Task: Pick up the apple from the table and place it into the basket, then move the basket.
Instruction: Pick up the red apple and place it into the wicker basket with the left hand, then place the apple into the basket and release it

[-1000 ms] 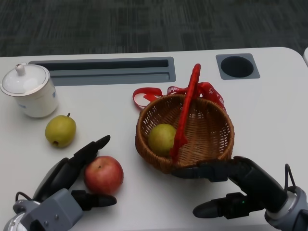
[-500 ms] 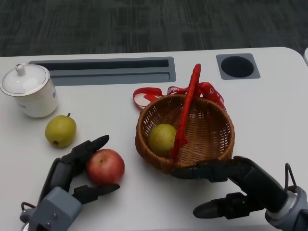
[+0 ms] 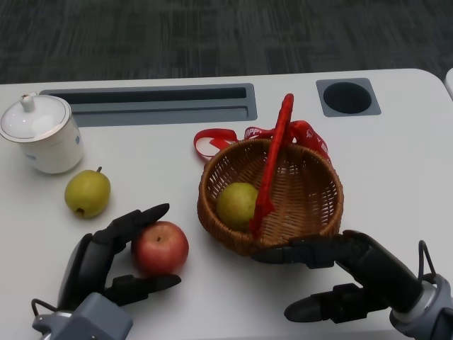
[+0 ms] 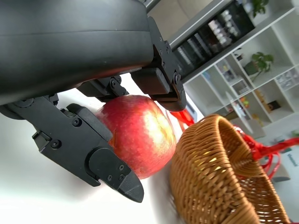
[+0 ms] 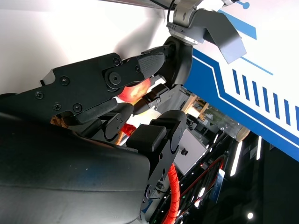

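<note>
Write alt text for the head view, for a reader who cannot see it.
The left hand grips a red apple on the white table, beside a wicker basket holding a pear. The right hand touches the basket's near wall; a second pear and lidded cup sit far left.

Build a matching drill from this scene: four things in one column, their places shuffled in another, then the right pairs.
Things:
1. red apple
2. lidded white cup
3. red ribbon
4. right hand

Places:
A. behind the wicker basket
B. between the left hand's fingers
C. far left of the table
D. in front of the basket's near rim

Pairs: 1-B, 2-C, 3-A, 4-D
</note>
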Robot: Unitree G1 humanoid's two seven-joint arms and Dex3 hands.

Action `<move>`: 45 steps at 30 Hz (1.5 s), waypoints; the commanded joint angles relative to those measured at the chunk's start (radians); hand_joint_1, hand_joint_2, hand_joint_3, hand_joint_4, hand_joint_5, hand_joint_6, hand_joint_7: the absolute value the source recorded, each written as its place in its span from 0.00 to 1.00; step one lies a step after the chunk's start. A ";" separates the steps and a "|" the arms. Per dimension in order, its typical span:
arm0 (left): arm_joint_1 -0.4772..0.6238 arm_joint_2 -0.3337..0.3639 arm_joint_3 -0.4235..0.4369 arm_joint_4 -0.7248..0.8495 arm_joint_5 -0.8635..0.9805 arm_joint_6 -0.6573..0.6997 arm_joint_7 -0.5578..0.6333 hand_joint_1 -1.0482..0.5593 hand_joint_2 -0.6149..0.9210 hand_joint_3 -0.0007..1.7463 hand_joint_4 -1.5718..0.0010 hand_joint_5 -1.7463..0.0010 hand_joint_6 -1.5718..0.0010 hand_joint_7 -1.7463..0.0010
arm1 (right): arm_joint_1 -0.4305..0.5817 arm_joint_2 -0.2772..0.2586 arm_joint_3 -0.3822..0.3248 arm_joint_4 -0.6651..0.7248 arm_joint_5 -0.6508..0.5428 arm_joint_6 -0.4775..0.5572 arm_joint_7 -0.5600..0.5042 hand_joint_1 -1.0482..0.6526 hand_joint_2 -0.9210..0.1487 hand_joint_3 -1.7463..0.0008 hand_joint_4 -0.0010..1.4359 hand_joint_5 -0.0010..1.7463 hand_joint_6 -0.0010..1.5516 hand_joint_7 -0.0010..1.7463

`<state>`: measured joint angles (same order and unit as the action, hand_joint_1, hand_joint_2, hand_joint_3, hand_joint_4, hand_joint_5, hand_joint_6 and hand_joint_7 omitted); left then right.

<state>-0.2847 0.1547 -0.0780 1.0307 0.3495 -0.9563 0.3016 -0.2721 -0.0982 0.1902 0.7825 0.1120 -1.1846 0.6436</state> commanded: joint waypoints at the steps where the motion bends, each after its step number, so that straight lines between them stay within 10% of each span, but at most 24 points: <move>1: 0.013 0.019 0.005 -0.064 0.019 -0.041 0.055 0.62 0.91 0.00 0.23 0.97 0.30 0.98 | 0.002 -0.013 -0.001 -0.001 0.008 -0.001 -0.004 0.32 0.02 1.00 0.54 0.00 0.45 0.00; 26: 0.031 0.034 0.092 -0.524 -0.031 -0.053 0.015 0.55 0.92 0.00 0.19 0.98 0.28 1.00 | 0.021 -0.014 -0.001 -0.021 -0.001 0.013 -0.015 0.31 0.00 1.00 0.54 0.00 0.46 0.00; 45: -0.169 -0.063 0.011 -0.355 -0.071 0.012 -0.097 0.62 0.90 0.00 0.18 0.99 0.27 1.00 | 0.047 -0.009 0.006 -0.048 -0.015 0.003 -0.040 0.32 0.01 1.00 0.54 0.00 0.45 0.00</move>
<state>-0.4247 0.0913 -0.0657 0.6590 0.2984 -0.9495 0.2144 -0.2325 -0.0962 0.1969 0.7490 0.0962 -1.1844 0.6139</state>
